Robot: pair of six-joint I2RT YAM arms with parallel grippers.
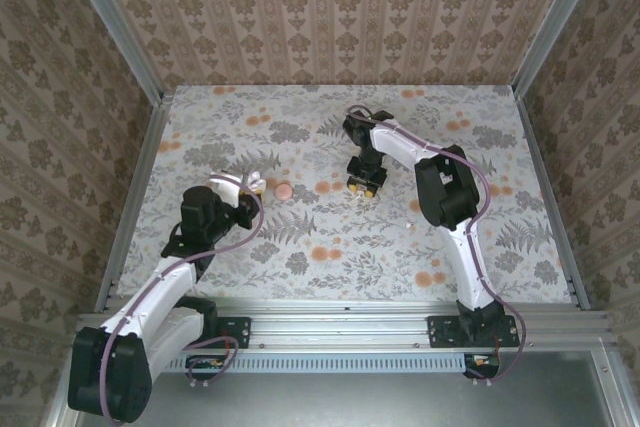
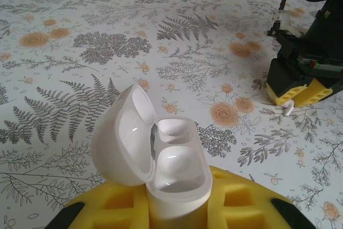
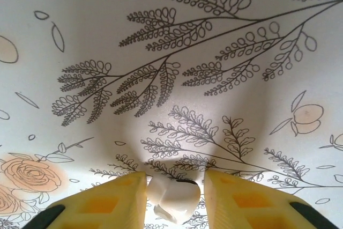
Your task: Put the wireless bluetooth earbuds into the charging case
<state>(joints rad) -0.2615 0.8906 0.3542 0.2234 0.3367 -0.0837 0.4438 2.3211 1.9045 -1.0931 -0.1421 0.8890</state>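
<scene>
Left arm [image 1: 165, 287] crouches near the tabletop's [image 1: 350, 257] left edge, left gripper [image 1: 248, 187] clamped on the case [image 2: 171, 164]. Right arm [image 1: 445, 187] reaches mid-table, right gripper [image 1: 365, 185] pointing down, fingers [image 3: 107, 202] flanking an earbud [image 3: 174, 197].

Your left arm [image 1: 165, 287] and right arm [image 1: 465, 247] are white shells with black joints, a lilac cable [image 1: 486, 187] along each; the fingers [image 3: 107, 202] are yellow blocks with square recesses.

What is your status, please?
Left gripper shut on open case. Right gripper astride earbud on table, grip unclear. Pink disc lies between them.
</scene>
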